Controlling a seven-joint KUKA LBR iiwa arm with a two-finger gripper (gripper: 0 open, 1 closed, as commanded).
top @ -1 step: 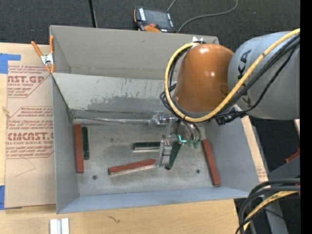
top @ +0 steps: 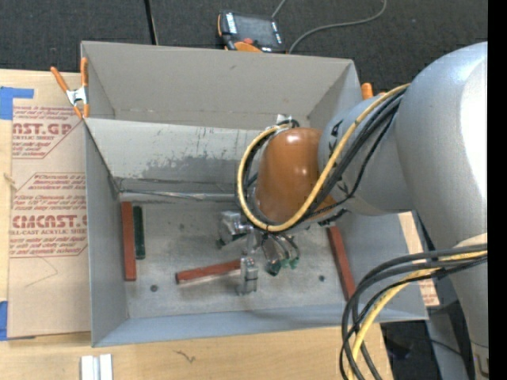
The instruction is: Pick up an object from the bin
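Note:
My gripper [top: 249, 274] is low over the bin floor, right of centre, under the arm's orange cover. A red-brown flat stick [top: 206, 275] lies almost level on the floor, and its right end reaches the gripper's metal tip. I cannot see whether it is gripped. A small green thing [top: 282, 264] sits just right of the gripper, partly hidden by it.
A red stick [top: 127, 242] and a dark green stick [top: 139, 232] lie side by side along the left wall. Another red stick [top: 341, 261] leans along the right wall. The arm and its cables cover the bin's right side.

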